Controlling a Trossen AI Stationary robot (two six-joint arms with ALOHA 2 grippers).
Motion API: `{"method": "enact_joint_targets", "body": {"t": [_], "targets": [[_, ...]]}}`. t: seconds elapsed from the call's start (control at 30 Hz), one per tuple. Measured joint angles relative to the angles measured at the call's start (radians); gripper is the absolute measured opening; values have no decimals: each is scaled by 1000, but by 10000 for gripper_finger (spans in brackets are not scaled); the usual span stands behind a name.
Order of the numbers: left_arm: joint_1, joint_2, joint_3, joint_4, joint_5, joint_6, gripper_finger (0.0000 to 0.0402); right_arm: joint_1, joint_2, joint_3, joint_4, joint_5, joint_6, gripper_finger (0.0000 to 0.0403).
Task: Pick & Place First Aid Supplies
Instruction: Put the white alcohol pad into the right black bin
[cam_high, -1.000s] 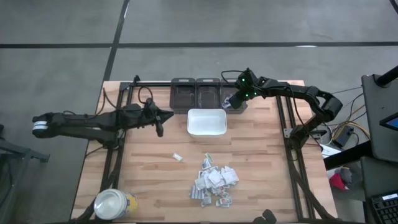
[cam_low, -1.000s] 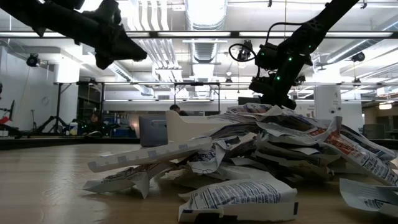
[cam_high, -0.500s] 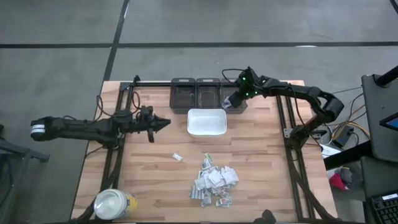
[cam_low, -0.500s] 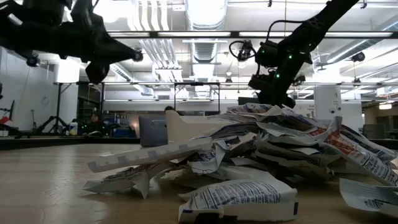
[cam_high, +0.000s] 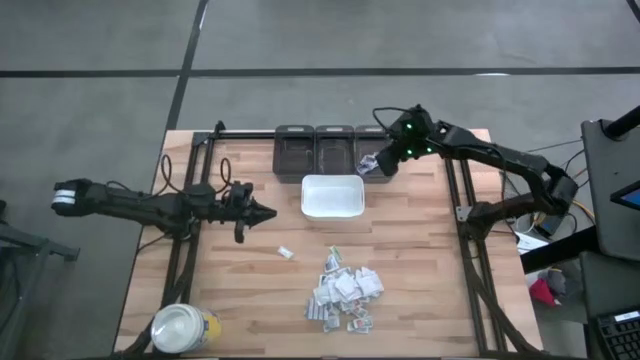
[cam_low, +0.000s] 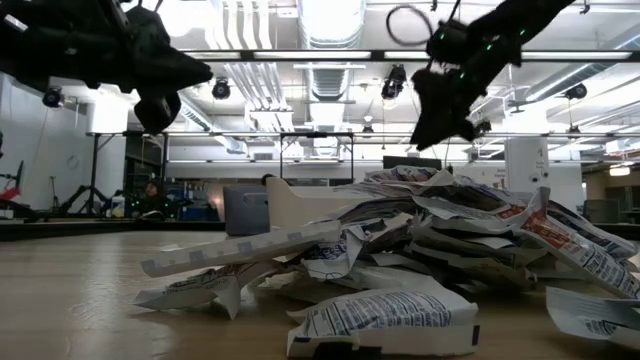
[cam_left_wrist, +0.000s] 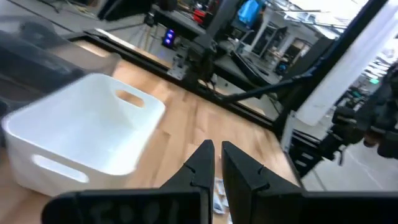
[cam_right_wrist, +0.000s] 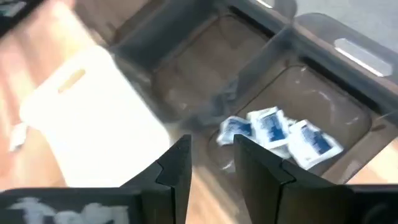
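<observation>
The first aid supplies (cam_high: 343, 295) lie in a loose heap of small white packets on the near middle of the table, filling the front of the low view (cam_low: 430, 250). One stray packet (cam_high: 285, 253) lies apart, to the heap's left. Several blue-printed packets (cam_right_wrist: 273, 134) lie in the rightmost dark bin (cam_high: 370, 150). My right gripper (cam_right_wrist: 211, 146) hovers open above that bin (cam_high: 380, 165), holding nothing. My left gripper (cam_high: 268, 213) is shut and empty, held above the table left of the white tray (cam_high: 332, 196), with the tray ahead of it (cam_left_wrist: 81, 137).
Three dark bins (cam_high: 333, 148) stand in a row along the far edge behind the white tray. A white-lidded yellow jar (cam_high: 183, 328) sits at the near left corner. Black frame rails (cam_high: 185, 260) run along both table sides. Bare wood lies between tray and heap.
My left gripper has swung toward the table's near edge, still shut. My right gripper has risen above the rightmost bin and shifted slightly toward the table's right edge.
</observation>
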Motion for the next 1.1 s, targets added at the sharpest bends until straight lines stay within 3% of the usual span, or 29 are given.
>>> {"method": "enact_joint_targets", "body": {"t": [0.37, 0.73, 0.97, 1.1], "targets": [[-174, 75, 109, -71, -9, 14, 28, 226, -222, -30, -1, 1, 161, 95], [-227, 327, 365, -301, -15, 163, 28, 457, -255, -31, -1, 5, 166, 101], [-227, 535, 551, -508, -22, 216, 28, 531, -286, -32, 3, 223, 148, 103], [-227, 639, 615, -535, -25, 208, 28, 538, -318, -32, 6, 238, 109, 97]]}}
